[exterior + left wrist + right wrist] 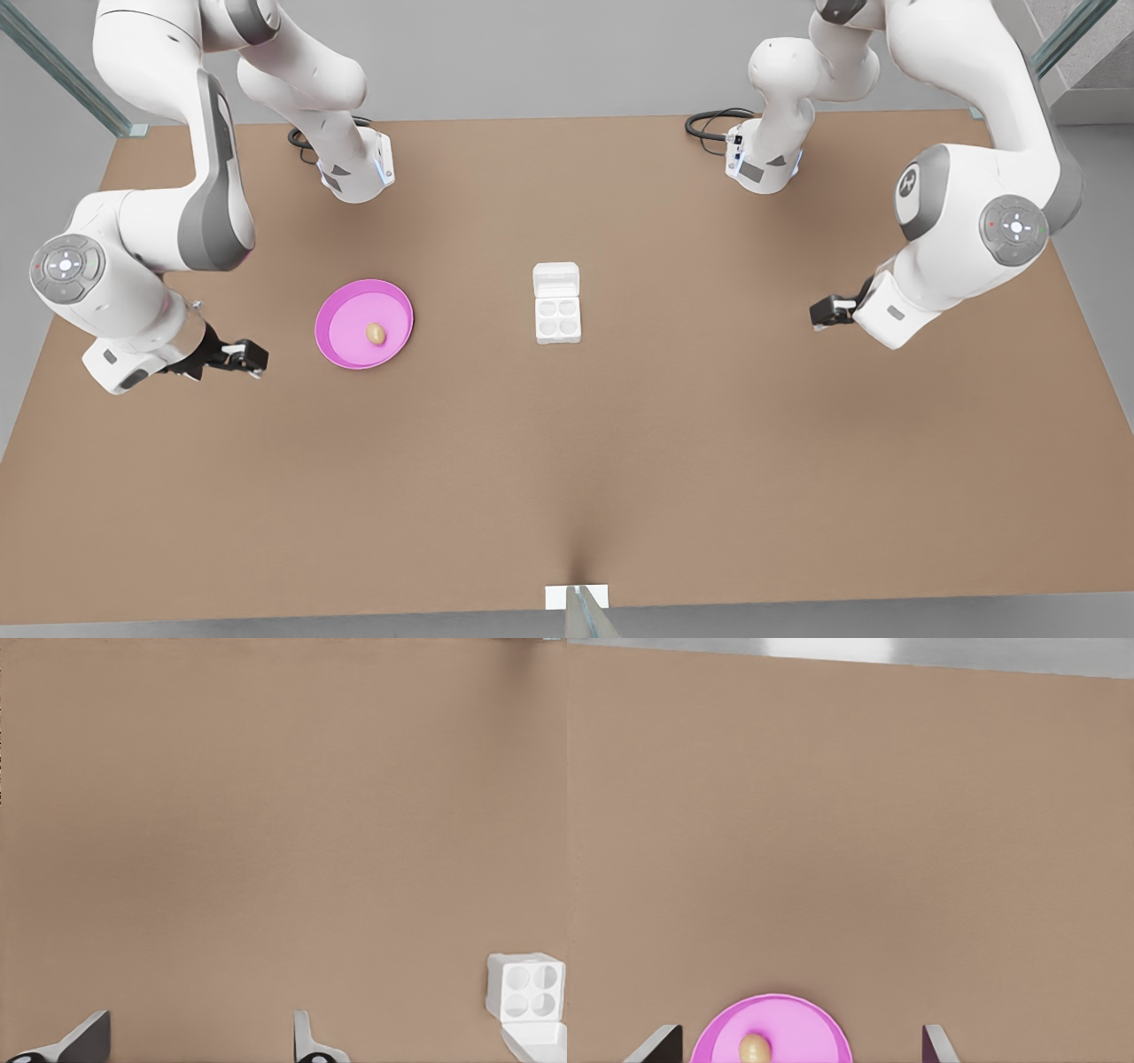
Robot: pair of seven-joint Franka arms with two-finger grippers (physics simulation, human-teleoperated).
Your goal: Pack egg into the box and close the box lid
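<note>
Here the egg (376, 333) lies long-axis toward the arm bases.

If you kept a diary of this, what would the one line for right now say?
egg: on pink plate | box: cups empty, box lid open | right end effector: open, beside plate | left end effector: open, waiting

Open brown table (567, 461) all around the box (557, 319); only the pink plate (341, 350) nearby, well apart toward the front view's left.

Right tool (251, 357) and left tool (819, 313) hover, fingers spread.
</note>
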